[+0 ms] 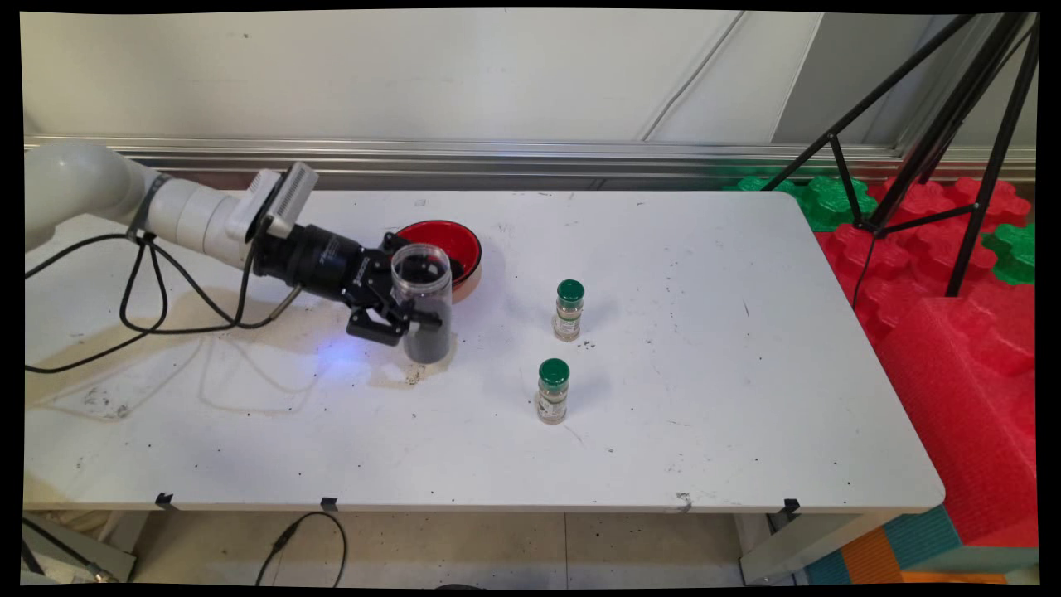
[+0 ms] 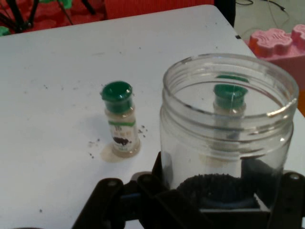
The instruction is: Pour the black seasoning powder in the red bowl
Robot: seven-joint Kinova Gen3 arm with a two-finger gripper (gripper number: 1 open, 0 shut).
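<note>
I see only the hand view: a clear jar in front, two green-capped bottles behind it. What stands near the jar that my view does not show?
Observer: A red bowl stands right behind the clear jar, toward the wall.
Operator: Is the jar lifted or on the table?
Observer: In the main view it is upright and its base is a little off the table. The gripper has one finger on each side of it.
Operator: Is anything behind the hand?
Observer: Black cables hang from the arm and loop down to the table on the gripper's side away from the bottles.
</note>
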